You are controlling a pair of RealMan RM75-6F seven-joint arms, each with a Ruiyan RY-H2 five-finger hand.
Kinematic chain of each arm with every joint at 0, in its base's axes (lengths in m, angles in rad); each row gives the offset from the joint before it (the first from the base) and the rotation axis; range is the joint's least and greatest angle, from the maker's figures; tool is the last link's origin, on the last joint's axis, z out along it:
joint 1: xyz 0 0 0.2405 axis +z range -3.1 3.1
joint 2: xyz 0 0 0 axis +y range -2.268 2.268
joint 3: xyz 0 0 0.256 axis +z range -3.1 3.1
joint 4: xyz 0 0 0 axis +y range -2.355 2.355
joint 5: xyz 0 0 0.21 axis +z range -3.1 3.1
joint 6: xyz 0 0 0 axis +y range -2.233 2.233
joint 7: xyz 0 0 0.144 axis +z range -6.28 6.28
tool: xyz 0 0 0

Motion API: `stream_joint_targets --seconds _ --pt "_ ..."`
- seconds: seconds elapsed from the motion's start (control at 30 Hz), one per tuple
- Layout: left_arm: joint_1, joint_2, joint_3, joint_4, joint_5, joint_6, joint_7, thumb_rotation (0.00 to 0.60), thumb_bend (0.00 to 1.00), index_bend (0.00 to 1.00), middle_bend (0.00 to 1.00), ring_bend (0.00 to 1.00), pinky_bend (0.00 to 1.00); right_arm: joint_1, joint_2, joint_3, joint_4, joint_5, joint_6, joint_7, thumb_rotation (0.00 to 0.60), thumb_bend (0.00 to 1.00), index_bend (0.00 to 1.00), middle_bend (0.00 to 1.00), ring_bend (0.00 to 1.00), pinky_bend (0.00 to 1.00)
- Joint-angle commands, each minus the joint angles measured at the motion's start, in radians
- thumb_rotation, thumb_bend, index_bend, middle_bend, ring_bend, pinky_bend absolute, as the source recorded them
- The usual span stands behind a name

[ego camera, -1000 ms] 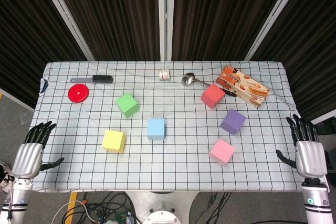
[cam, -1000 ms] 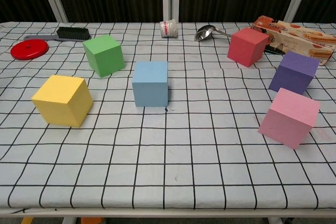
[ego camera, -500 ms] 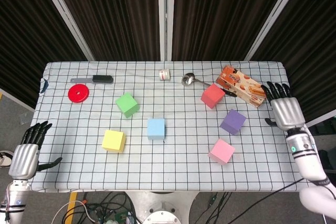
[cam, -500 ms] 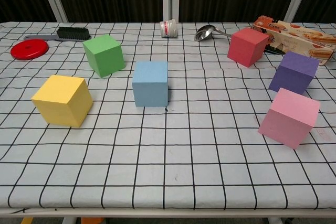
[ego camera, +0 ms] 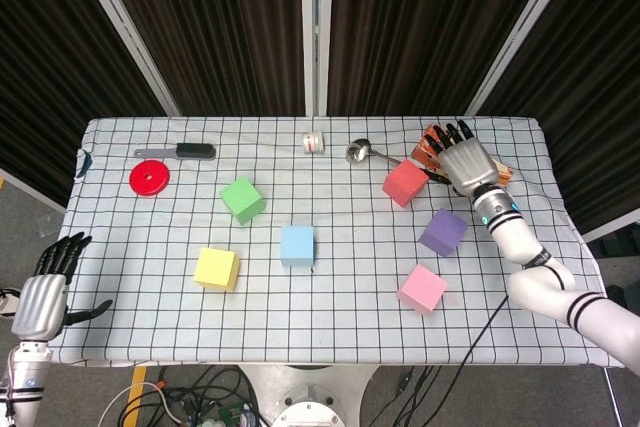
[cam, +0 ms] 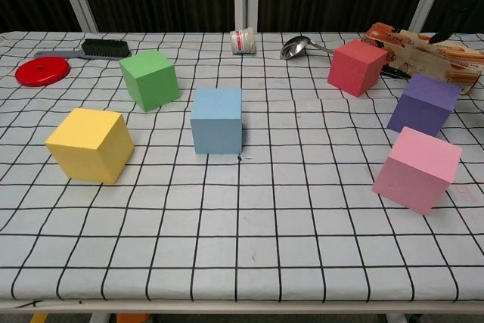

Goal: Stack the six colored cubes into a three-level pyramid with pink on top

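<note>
Hovering: right hand (ego camera: pixel 468 161), fingers spread, nr red cube (ego camera: pixel 405 183).

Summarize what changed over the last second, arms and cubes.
The right hand swept from the table's near right edge up and inward; it now hovers open over the snack box, just right of the red cube, holding nothing. The left hand sank slightly at the near left corner. All six cubes and the other items stayed put; nothing grasped or stacked.

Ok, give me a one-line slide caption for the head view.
Six unstacked colored cubes on a checkered table; the right hand hovers open near the red cube, the left hand waits open at the table's edge.
</note>
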Motion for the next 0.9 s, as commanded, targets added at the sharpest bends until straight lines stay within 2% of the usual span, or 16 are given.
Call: stream_joint_targets --seconds 0.03,0.27,0.53,0.9 --pt "0.0 0.001 0.001 0.003 0.004 0.002 -0.007 0.6 0.01 0.09 0.04 0.0 0.07 0.035 -0.06 -0.028 0.056 0.006 -0.033 0.001 0.6 0.11 0.0 0.0 0.0 0.0" --pt "-0.001 0.002 0.003 0.013 0.009 0.0 -0.024 0.6 0.01 0.09 0.04 0.0 0.07 0.052 -0.107 -0.072 0.105 -0.013 -0.024 0.002 0.6 0.11 0.0 0.01 0.0 0.0" --pt "0.002 -0.006 0.001 0.031 0.001 -0.002 -0.037 0.6 0.01 0.09 0.04 0.0 0.07 0.07 -0.168 -0.076 0.181 -0.086 0.0 0.157 0.6 0.12 0.0 0.05 0.0 0.0" --pt "-0.005 -0.009 0.005 0.04 0.004 -0.016 -0.045 0.6 0.01 0.09 0.04 0.0 0.07 0.102 -0.224 -0.111 0.286 -0.166 -0.008 0.26 0.6 0.13 0.0 0.13 0.0 0.0"
